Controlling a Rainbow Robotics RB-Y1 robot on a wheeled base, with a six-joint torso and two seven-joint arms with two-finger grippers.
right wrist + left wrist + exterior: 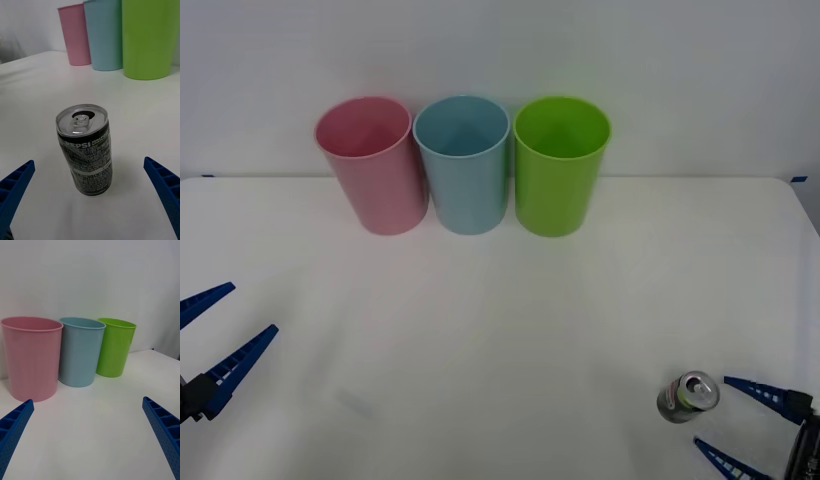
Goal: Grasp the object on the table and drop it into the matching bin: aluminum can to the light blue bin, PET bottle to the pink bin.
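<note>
The aluminum can stands upright on the white table near the front right; it is silver-topped with a dark label and a pull tab. My right gripper is open just to the can's right, with its blue fingers spread wide and the can a little ahead of the tips, untouched. At the table's back stand the pink bin and the light blue bin, side by side. My left gripper hangs open over the front left, holding nothing.
A lime green bin stands right of the light blue one, almost touching it. A white wall rises directly behind the bins. The wide middle of the tabletop between the can and the bins is bare white surface.
</note>
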